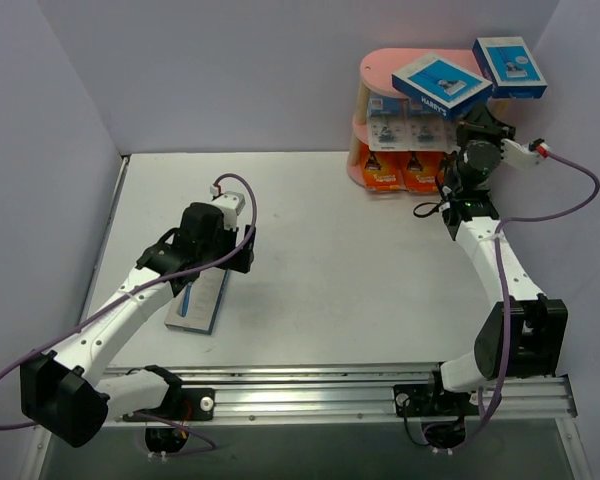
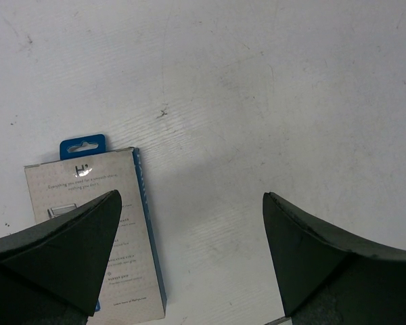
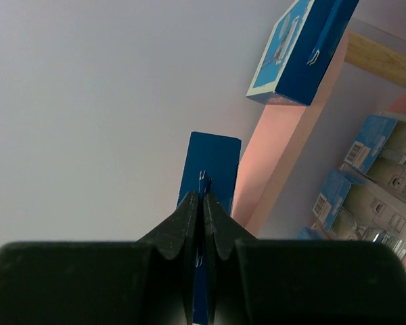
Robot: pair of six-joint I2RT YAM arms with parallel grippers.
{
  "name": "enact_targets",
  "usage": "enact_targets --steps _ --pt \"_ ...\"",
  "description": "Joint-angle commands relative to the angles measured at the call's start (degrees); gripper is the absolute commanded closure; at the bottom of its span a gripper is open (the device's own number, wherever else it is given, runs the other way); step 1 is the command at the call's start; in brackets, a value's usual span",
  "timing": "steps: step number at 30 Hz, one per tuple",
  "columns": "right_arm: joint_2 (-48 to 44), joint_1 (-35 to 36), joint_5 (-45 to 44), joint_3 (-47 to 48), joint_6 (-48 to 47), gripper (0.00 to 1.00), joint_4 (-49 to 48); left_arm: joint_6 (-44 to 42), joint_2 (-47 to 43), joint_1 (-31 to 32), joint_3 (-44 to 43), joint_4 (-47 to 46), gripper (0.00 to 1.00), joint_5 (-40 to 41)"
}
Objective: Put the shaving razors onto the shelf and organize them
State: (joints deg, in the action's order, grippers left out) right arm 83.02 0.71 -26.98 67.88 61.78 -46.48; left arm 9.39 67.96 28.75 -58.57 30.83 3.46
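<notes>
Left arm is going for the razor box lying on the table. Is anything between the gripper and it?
Nothing visible is in the way. The left gripper hangs open over the bare table. The razor box lies flat, off to one side, and one finger partly covers it in the wrist view. It is not centred between the fingers.

The shelf [image 1: 380, 68] stands at the far right corner of the table [image 1: 330, 260]. Two large boxes lie on its top board. The right end effector [image 3: 203, 196] is at the left-hand box. Blister cards [image 1: 405, 115] stand on the middle board and small boxes [image 1: 400, 172] on the lowest. At the near left, a flat pack [image 1: 198, 300] lies on the table, under the spread left end effector [image 2: 193, 196].
</notes>
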Motion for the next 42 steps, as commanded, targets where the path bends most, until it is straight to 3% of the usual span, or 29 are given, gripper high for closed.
enact_targets --steps 1,13,19,26,30,35,42 --pt "-1.29 2.62 -8.34 0.76 0.28 1.0 -5.9 -0.16 0.24 0.43 -2.52 -1.12 0.06 -0.92" --pt "0.12 9.31 -24.24 -0.38 -3.16 1.0 -8.45 -0.16 1.29 1.39 -2.43 -1.12 0.06 -1.18" --pt "2.05 10.45 -26.1 0.24 -3.77 1.0 -9.33 -0.16 1.56 2.27 -2.52 -1.12 0.06 -1.09" --pt "7.5 11.68 -21.54 5.16 -5.62 1.0 -8.02 -0.25 1.73 2.27 -2.61 -0.86 0.06 -0.92" --pt "8.56 11.95 -21.09 5.6 -4.91 0.82 -8.1 -0.33 1.56 2.27 -2.61 -0.95 0.06 -0.56" --pt "9.35 12.03 -20.3 6.21 -4.91 0.81 -8.45 -0.33 1.82 2.27 -2.69 -0.77 0.06 -0.83" --pt "9.96 12.03 -15.3 7.45 -5.18 0.69 -7.92 -0.33 1.56 2.27 -2.78 -0.77 0.06 -0.65"
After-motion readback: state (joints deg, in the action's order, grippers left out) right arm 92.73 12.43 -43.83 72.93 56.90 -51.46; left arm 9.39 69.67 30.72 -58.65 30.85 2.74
